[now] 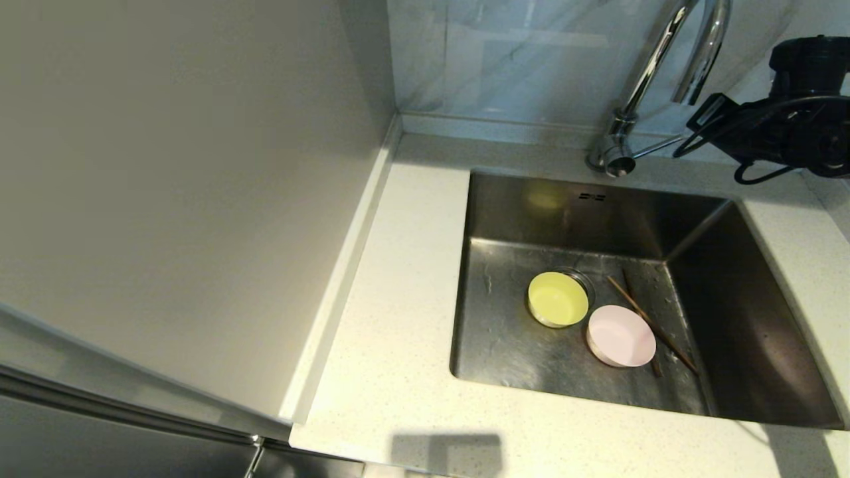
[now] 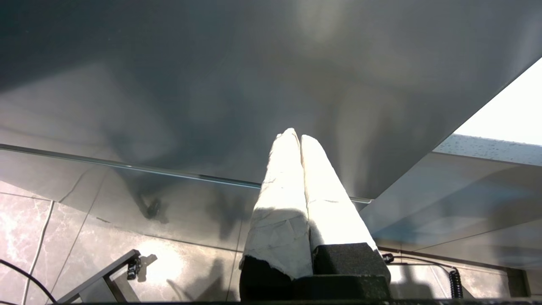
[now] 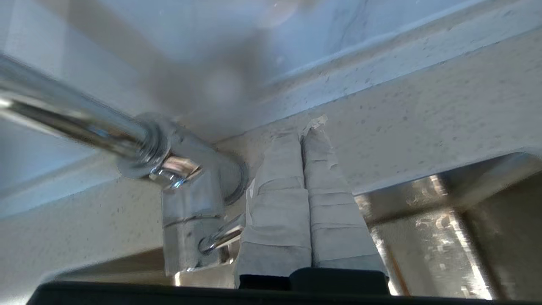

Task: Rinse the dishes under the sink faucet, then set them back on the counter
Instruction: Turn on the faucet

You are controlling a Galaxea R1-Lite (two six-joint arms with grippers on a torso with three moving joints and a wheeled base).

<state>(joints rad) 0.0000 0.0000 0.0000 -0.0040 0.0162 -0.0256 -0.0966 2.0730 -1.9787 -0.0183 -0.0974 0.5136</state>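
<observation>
A square stainless-steel sink (image 1: 505, 345) is sitting in an off-white speckled counter (image 1: 392, 345), seen from above in the head view. Three dishes are lying on the sink floor: a small yellow-green bowl (image 1: 558, 299) is sitting upright near the middle, a small pale pink bowl (image 1: 621, 336) is sitting just beside it toward the robot's right and nearer the front, and a pair of thin brown chopsticks (image 1: 647, 318) is lying diagonally along the pink bowl's far side, partly tucked behind its rim. A tall chrome gooseneck faucet (image 1: 654, 63) is rising from the counter behind the sink, with a thin side lever (image 1: 657, 147) sticking out from its base toward the right. The right gripper (image 3: 302, 131) is hovering by the faucet base, its two tape-wrapped fingers (image 3: 275, 203) pressed together and holding nothing, with the lever's end showing just beside them; whether they are touching it is unclear. The left gripper (image 2: 295, 136) is parked away from the sink, facing a plain grey panel (image 2: 211, 84), its wrapped fingers likewise pressed together and empty.
</observation>
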